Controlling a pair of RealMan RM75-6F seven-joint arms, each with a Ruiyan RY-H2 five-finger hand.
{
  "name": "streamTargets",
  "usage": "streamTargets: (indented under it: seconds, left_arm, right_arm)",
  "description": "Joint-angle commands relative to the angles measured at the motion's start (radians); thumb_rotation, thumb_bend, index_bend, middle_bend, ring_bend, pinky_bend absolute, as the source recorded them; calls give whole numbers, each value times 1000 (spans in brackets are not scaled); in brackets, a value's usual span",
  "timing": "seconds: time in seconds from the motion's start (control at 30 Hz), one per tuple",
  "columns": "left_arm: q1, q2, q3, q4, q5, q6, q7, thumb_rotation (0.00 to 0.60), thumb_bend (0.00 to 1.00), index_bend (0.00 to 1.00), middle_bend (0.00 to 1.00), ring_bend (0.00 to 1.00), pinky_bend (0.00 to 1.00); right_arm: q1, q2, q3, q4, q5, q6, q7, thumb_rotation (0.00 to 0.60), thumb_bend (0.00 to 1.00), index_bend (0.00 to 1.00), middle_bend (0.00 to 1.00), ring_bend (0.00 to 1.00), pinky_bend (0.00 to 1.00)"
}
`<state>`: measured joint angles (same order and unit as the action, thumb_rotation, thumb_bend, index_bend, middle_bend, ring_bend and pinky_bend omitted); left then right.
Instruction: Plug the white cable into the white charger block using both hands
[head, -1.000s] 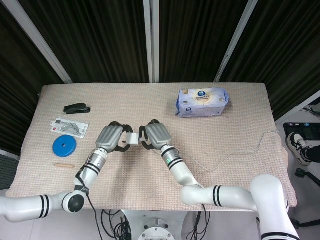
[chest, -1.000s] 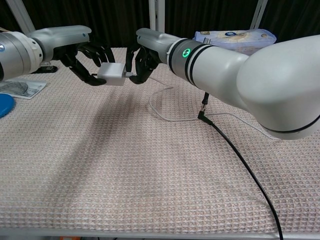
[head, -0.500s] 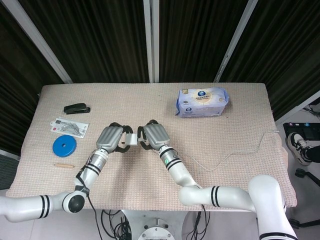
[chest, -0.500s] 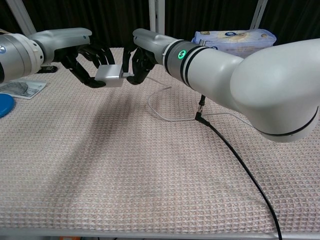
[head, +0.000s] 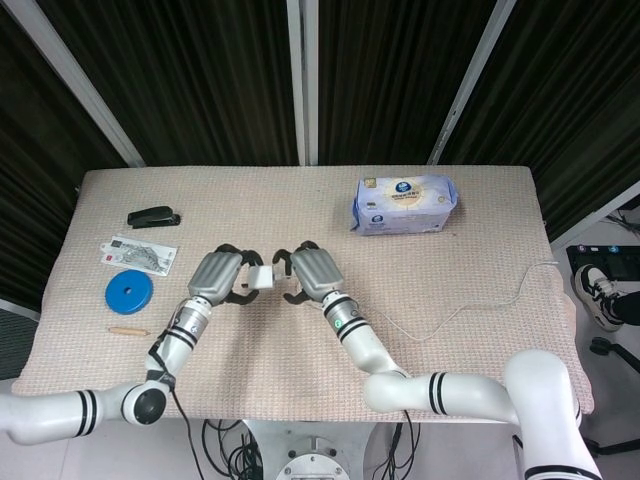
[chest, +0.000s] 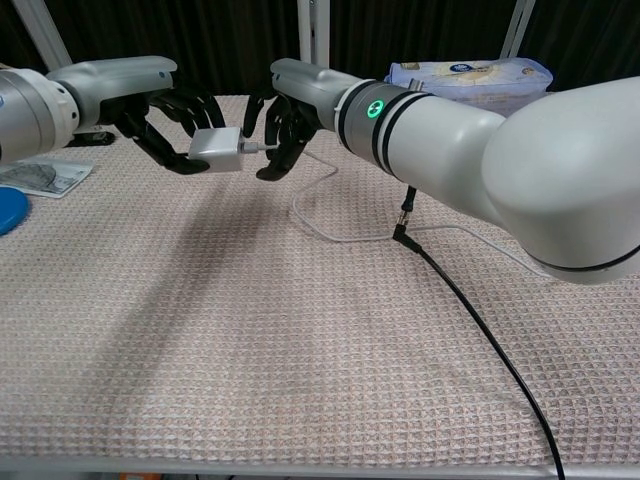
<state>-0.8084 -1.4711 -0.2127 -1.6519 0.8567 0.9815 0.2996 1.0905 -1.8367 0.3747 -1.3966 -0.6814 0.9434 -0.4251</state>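
The left hand (chest: 165, 125) grips the small white plastic charger block (chest: 219, 148) above the counter (chest: 300, 350); the right hand (chest: 283, 128) pinches the thin white cable (chest: 310, 205) at its plug, which meets the block's face; risk: angled pressure could jam or bend the plug; cable drag may unseat it.

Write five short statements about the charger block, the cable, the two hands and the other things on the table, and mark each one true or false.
1. The left hand holds the white charger block above the table. True.
2. The white cable runs from the block past the right hand. True.
3. The blue disc lies beside the tissue pack. False: it lies at the far left, the pack at the right.
4. The stapler is white. False: black.
5. The block rests on the cloth. False: lifted.
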Motion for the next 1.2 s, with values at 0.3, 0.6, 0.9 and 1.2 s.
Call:
streamTargets:
  seconds: [0.3, 0.6, 0.9, 1.2]
  left_arm:
    - [19, -26, 61, 147, 35, -38, -5, 600, 469, 503, 407, 155, 94]
    - [32, -63, 81, 255, 59, -61, -11, 600, 377, 249, 235, 30, 8]
    - [112, 21, 87, 171, 150, 51, -61, 600, 360, 237, 226, 30, 7]
    - [322, 179, 127, 126, 254, 309, -174, 600, 324, 241, 226, 30, 16]
  right_arm:
    - [-57, 138, -42, -96, 9, 40, -60, 600, 65, 7, 184, 94, 124]
    - [-167, 302, -109, -221, -83, 95, -27, 600, 75, 0, 179, 84, 112]
    - [-333, 483, -174, -289, -235, 143, 156, 600, 105, 0, 179, 84, 104]
    - [-530, 687, -244, -287, -500, 186, 523, 600, 235, 67, 200, 84, 104]
